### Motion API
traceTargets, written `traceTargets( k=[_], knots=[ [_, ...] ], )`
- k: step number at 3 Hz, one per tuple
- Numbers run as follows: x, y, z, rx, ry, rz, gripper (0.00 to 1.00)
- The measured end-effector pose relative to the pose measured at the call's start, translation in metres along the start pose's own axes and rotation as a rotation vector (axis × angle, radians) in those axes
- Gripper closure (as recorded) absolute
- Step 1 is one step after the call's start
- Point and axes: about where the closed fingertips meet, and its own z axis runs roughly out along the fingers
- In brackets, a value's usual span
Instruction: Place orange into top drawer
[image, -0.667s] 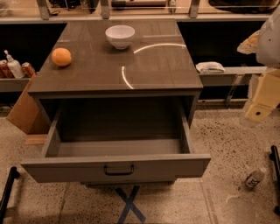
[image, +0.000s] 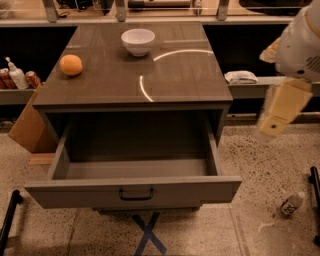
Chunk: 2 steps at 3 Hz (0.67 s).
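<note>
The orange (image: 71, 64) sits on the cabinet top near its left edge. The top drawer (image: 135, 191) is pulled wide open toward me, its inside bare, with a dark bail handle (image: 136, 194) at the centre of its front panel. My gripper (image: 276, 116) hangs at the right of the view, cream-coloured, beside and right of the cabinet higher than its top. It is far from the orange and holds nothing that I can see.
A white bowl (image: 138, 40) stands at the back of the cabinet top (image: 180, 80). A cardboard box (image: 27, 127) leans at the left. Bottles and cans (image: 17, 76) fill the left shelf. A white cloth (image: 241, 77) lies on the right shelf. A small bottle (image: 291, 204) lies on the floor.
My arm and gripper have moved a little to the left, further into view beside the cabinet. The orange, the bowl and the drawer have not moved.
</note>
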Motion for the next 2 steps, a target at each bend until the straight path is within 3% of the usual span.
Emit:
traceTargets(
  k=[1,2],
  knots=[
    [-0.0302,-0.0026,0.0226,-0.003,-0.043,0.057,0.0],
    [-0.0302,-0.0026,0.0226,-0.003,-0.043,0.057,0.0]
  ],
)
